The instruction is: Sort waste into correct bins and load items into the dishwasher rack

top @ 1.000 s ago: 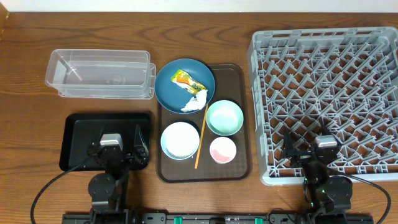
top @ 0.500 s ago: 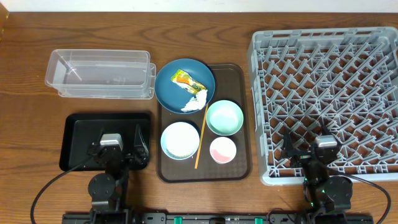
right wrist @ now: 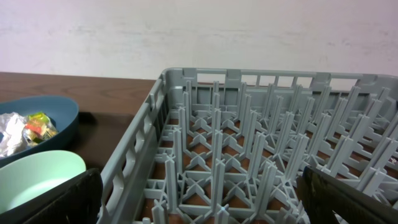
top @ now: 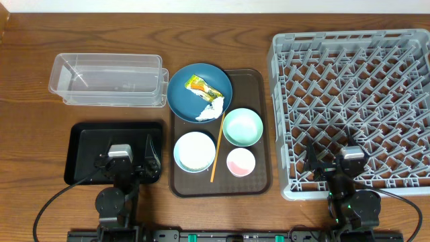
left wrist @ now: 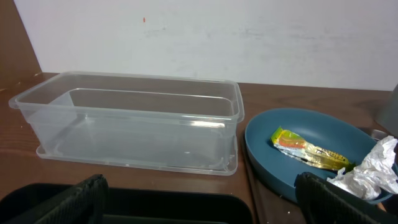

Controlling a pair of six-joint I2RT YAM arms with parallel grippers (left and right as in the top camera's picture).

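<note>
Arms sit folded low at the bottom edge of the frame, both tucked back toward their bases. The left gripper [top: 126,161] hangs over the near end of the shallow black tray [top: 84,134] at lower left. Its jaws are spread wide, with nothing between them; in the left wrist view its fingers [left wrist: 68,200] show only at the two bottom corners. The right gripper [top: 336,164] is posed the same way over the near edge of the grey dishwasher rack [top: 349,67] at lower right, jaws apart and holding nothing.

The clear plastic tub [top: 107,79] lies at upper left, just beside the dark-blue plate [top: 185,101]. The plate rests on the far left corner of the brown serving tray [top: 259,87] in the centre. On the plate lie the snack wrapper [top: 201,86] and, near it, the crumpled white tissue [top: 211,109].

Below the plate on the serving tray are the mint-green bowl [top: 242,127], the pale-blue bowl [top: 195,150] and the small pink bowl [top: 240,162]. The wooden stick [top: 216,151] lies between the pale-blue bowl and the other two. No dishes stand among the rack's pegs.
</note>
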